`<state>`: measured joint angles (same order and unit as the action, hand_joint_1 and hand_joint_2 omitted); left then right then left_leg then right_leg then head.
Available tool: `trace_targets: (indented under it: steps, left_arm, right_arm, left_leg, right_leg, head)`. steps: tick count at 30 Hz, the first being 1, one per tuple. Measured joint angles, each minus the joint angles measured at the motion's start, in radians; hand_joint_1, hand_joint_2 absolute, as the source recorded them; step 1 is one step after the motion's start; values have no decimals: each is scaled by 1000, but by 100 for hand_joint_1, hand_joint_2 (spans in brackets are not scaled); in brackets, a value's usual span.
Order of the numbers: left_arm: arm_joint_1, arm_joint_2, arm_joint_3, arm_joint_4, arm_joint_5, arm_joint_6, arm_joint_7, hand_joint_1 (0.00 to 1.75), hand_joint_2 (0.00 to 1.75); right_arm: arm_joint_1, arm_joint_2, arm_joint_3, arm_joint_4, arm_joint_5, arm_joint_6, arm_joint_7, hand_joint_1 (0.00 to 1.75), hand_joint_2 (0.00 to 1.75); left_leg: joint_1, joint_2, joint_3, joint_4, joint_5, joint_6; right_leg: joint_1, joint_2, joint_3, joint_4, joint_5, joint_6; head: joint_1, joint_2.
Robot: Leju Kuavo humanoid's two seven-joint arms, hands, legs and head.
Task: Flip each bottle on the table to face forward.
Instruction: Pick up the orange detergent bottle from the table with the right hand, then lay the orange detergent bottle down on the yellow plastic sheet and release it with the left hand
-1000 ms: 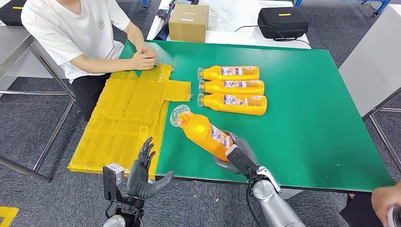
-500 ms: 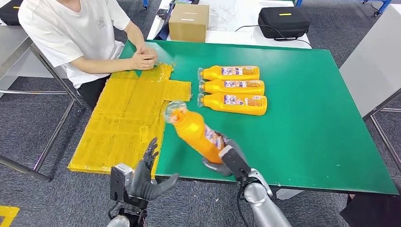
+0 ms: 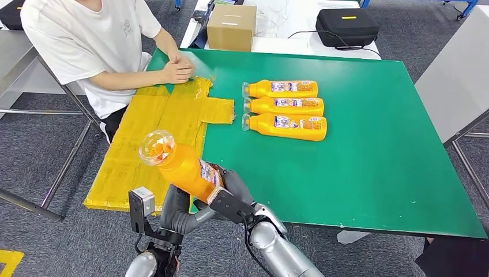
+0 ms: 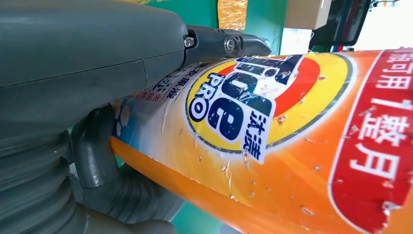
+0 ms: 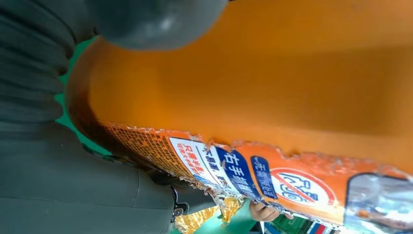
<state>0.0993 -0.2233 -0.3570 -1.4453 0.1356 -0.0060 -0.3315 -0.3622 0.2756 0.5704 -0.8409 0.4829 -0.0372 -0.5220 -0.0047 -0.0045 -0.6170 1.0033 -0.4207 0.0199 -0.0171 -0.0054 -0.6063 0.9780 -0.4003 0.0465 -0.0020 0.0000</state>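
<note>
An orange bottle with a clear cap is held tilted above the surface's near-left edge; three more lie side by side farther back, labels up.

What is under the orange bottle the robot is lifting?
The right grey hand grips the orange plastic bottle; the left is open next to it. Below are yellow sheets; the table edge there is covered.

At the near left corner of the worktop, my right robot hand holds a bottle off the surface, cap tilted away to the left. Three bottles lie side by side behind it, mid-worktop. A taped sheet lies left; a person sits at the far left corner, a box and case beyond.
</note>
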Motion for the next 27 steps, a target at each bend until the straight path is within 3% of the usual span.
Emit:
trace_targets:
  steps: [13,14,17,18,23,24,27]
  left_arm:
    - [-9,0,10,-33,104,5,17,0,175]
    - [-11,0,10,-34,110,2,17,33,175]
    - [-17,0,13,-35,128,-4,7,163,175]
    - [-18,0,16,-35,138,-9,2,174,175]
    - [-18,0,37,-33,196,-62,-14,175,175]
    - [-18,0,43,-31,207,-80,-16,175,175]
    - [-22,0,59,-20,223,-132,-21,175,175]
  right_arm:
    - [1,28,13,62,-121,-25,-32,175,175]
    - [1,30,14,71,-125,-23,-33,175,175]
    - [-3,39,16,105,-128,-18,-34,175,175]
    - [-5,42,18,117,-129,-16,-35,174,175]
    - [-32,50,38,167,-122,2,-37,150,175]
    - [-41,49,45,174,-118,11,-37,122,175]
    - [-68,45,64,192,-107,52,-42,10,175]
  left_leg:
    - [0,1,0,0,0,0]
    - [0,1,0,0,0,0]
    - [0,1,0,0,0,0]
    - [0,1,0,0,0,0]
    - [0,1,0,0,0,0]
    - [0,1,0,0,0,0]
    - [0,2,0,0,0,0]
  right_leg:
    - [0,0,-1,0,0,0]
    - [0,0,-1,0,0,0]
    - [0,1,-1,0,0,0]
    - [0,1,-1,0,0,0]
    - [0,1,-2,0,0,0]
    - [0,1,-2,0,0,0]
    - [0,1,-2,0,0,0]
  head:
    - [0,0]
    - [0,0]
    - [0,0]
    - [0,0]
    - [0,0]
    - [0,0]
    - [0,0]
